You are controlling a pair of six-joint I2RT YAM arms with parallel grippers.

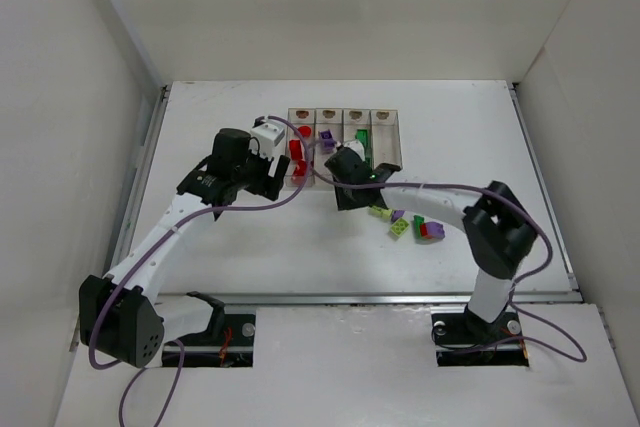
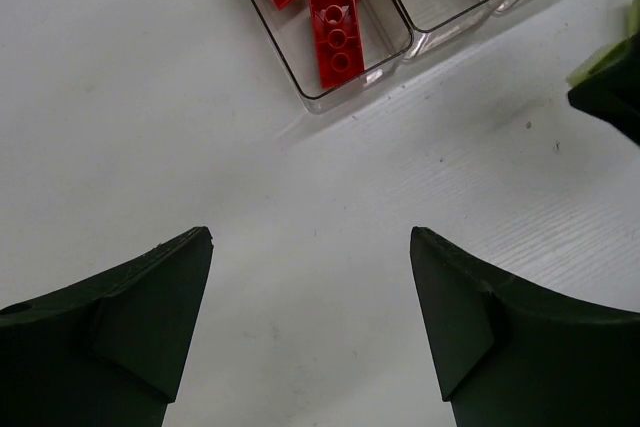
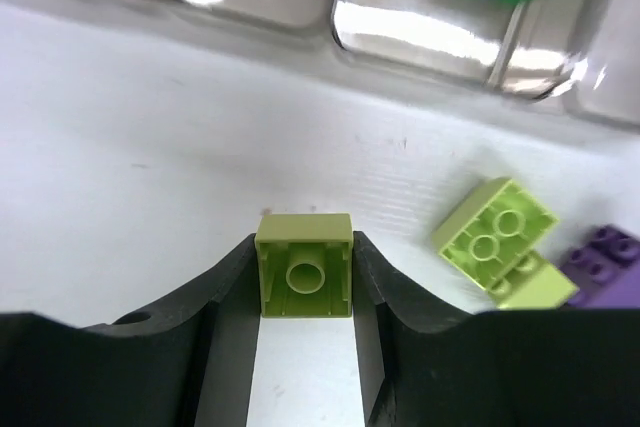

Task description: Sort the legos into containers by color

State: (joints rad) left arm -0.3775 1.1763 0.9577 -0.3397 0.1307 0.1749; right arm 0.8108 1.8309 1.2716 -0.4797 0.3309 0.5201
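The four joined clear containers (image 1: 386, 137) stand at the back centre. The leftmost holds red legos (image 2: 335, 37), the second a purple one (image 1: 327, 137), the third a dark green one (image 1: 362, 137). My right gripper (image 3: 305, 282) is shut on a yellow-green lego (image 3: 305, 267) and holds it just in front of the containers (image 3: 420, 32); it is hidden in the top view (image 1: 350, 175). My left gripper (image 2: 312, 247) is open and empty over bare table, just in front of the red bin (image 2: 300, 82); in the top view it is left of the containers (image 1: 275, 182).
Loose legos lie in a cluster right of my right gripper: yellow-green ones (image 1: 398, 229) (image 3: 495, 232), purple ones (image 1: 432, 231) (image 3: 605, 262) and a dark green one (image 1: 418, 222). White walls enclose the table on three sides.
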